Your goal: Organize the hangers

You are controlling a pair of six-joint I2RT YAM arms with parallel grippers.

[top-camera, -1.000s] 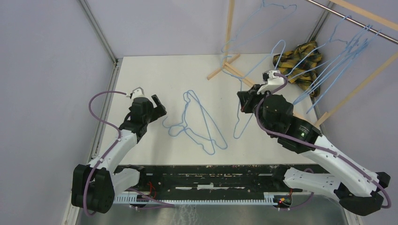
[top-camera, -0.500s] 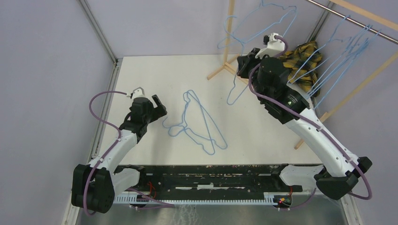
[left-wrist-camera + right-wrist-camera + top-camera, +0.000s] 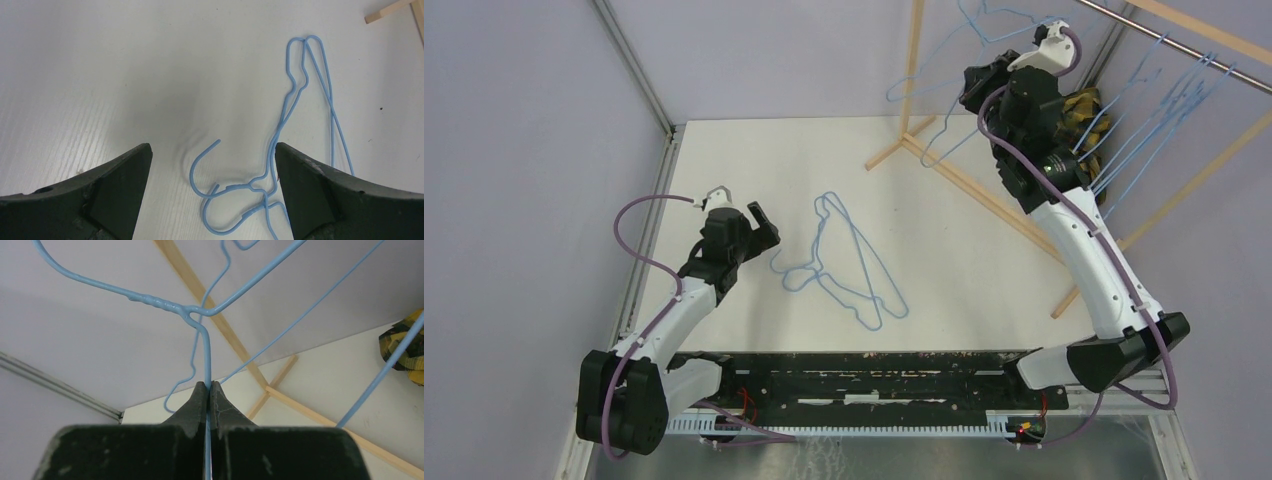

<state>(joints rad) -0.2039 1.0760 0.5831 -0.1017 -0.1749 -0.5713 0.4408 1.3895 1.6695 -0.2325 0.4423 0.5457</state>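
Observation:
Two light-blue wire hangers lie tangled on the white table. Their hooks point toward my left gripper, which is open and empty just left of them; it also shows in the left wrist view. My right gripper is raised high at the back by the rack, shut on the wire of another hanger. In the right wrist view the jaws pinch the wire just below the hanger's twisted neck. Several more hangers hang on the metal rod.
The wooden rack frame runs across the table's back right, with an upright post. A yellow-black plaid cloth lies behind the right arm. A metal rail borders the table on the left.
My right arm has lifted its hanger off the table area, up and back toward the rack's rod. The left arm and the two hangers on the table have not moved.

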